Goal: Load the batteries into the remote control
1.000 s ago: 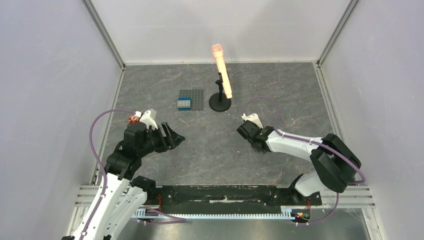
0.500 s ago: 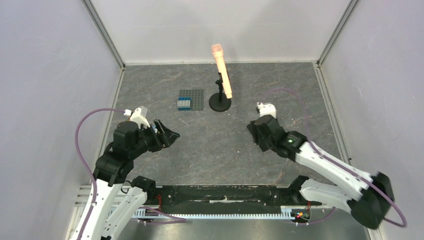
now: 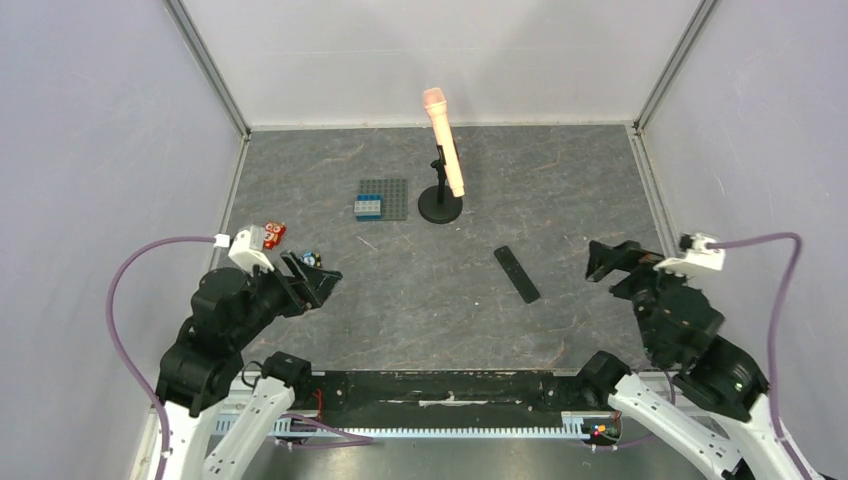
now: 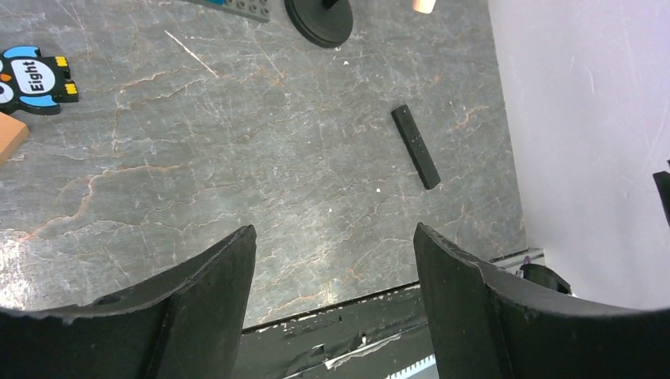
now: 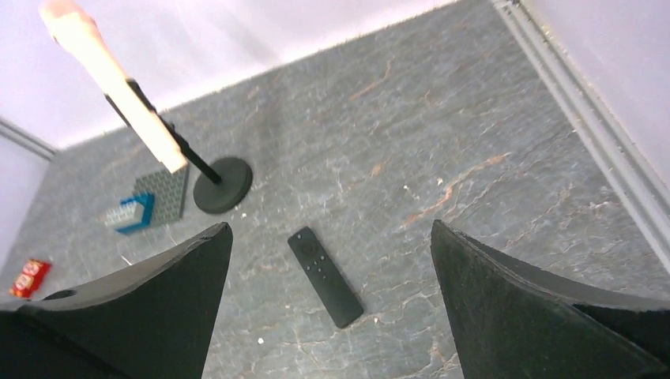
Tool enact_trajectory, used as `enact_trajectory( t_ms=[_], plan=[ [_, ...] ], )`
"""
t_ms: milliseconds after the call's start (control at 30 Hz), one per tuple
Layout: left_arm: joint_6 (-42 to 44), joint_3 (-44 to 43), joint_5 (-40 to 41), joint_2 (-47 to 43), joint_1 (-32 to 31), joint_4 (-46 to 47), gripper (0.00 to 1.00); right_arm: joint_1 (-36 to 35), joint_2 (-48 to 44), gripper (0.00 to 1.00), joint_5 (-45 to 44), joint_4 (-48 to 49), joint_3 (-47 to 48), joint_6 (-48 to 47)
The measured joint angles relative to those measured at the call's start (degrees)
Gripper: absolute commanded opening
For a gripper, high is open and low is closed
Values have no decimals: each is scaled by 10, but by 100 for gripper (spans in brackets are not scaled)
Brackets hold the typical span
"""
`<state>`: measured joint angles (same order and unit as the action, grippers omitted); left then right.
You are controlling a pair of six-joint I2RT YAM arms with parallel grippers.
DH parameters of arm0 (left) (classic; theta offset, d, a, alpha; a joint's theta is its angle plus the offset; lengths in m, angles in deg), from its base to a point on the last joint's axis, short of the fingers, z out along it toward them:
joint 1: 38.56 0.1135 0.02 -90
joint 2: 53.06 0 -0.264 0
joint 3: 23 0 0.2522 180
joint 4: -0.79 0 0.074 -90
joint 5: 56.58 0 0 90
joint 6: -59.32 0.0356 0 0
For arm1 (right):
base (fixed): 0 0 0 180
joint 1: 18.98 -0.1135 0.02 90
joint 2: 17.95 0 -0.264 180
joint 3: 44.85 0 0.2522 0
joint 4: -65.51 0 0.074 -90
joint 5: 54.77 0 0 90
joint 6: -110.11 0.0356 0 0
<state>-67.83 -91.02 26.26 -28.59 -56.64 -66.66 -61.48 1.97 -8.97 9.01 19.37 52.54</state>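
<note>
The remote control lies flat on the grey table right of centre, buttons up, with nothing touching it. It also shows in the left wrist view as a slim black bar, and in the right wrist view below and between my fingers. My right gripper hangs open to the right of the remote, jaws wide and empty. My left gripper is open and empty at the near left, far from the remote. The batteries are out of view.
A peach microphone leans on a black stand at the back centre. Beside it are a grey studded plate and a blue brick. A red piece lies at the left. An owl sticker and a wooden block lie near my left gripper.
My right gripper opened and drew back to the right, leaving the remote lying on the table. My left arm rose a little, still open.
</note>
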Motion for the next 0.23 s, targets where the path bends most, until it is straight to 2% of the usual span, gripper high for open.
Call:
enact_trajectory(
  t_ms=[233],
  plan=[
    [0,-19,6,-48,0,-11,79,0,-47,98,-35,-53,71,8]
  ],
)
